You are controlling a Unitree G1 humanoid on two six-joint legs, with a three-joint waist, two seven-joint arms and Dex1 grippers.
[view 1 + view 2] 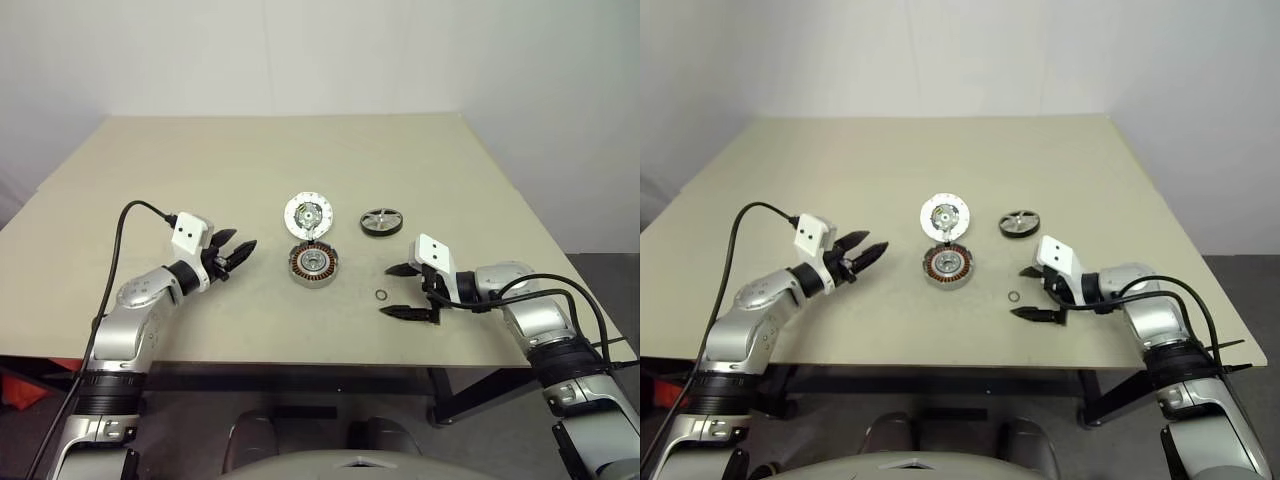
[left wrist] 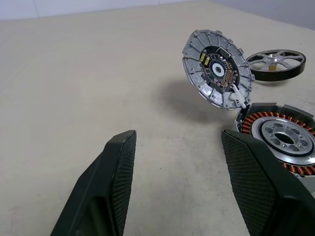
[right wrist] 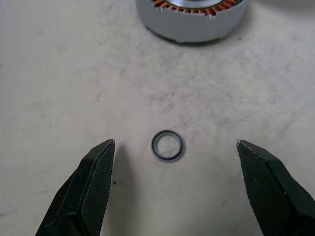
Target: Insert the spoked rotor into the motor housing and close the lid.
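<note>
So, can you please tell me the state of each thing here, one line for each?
motor housing: open, hub and windings bare, no rotor inside.
lid: swung up, tilted, joined at the housing rim.
spoked rotor: flat on the table, apart from the housing, not inserted.
small ring: flat on the table, loose, between the right gripper's fingers but untouched.
left gripper: open, empty, pointing at the housing.
right gripper: open wide, empty.

Both head views look forward and down over the beige rectangular table (image 1: pixel 200 170) from well above, sharing the round grey copper-wound motor housing (image 1: pixel 314 264). The left wrist view sits low and close beside that housing, the right one over the small ring.
</note>
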